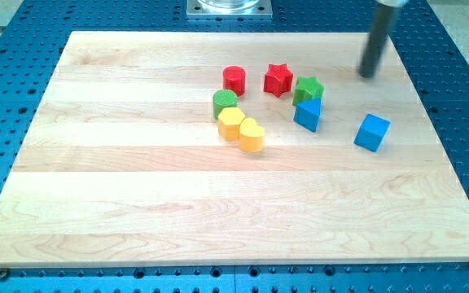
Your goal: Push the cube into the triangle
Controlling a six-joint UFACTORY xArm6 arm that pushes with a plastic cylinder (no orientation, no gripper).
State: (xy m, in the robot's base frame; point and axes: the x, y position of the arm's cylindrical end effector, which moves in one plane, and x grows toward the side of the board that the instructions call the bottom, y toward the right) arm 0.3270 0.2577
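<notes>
A blue cube lies on the wooden board toward the view's right. A blue triangle block lies to its left, apart from it, touching a green star block above it. My tip is the lower end of the dark rod that comes down from the view's top right. It stands above the cube in the view, well apart from it, and to the right of the green star.
A red star and a red cylinder lie left of the green star. A green cylinder, a yellow hexagon block and a yellow heart block cluster below them. The wooden board rests on a blue perforated table.
</notes>
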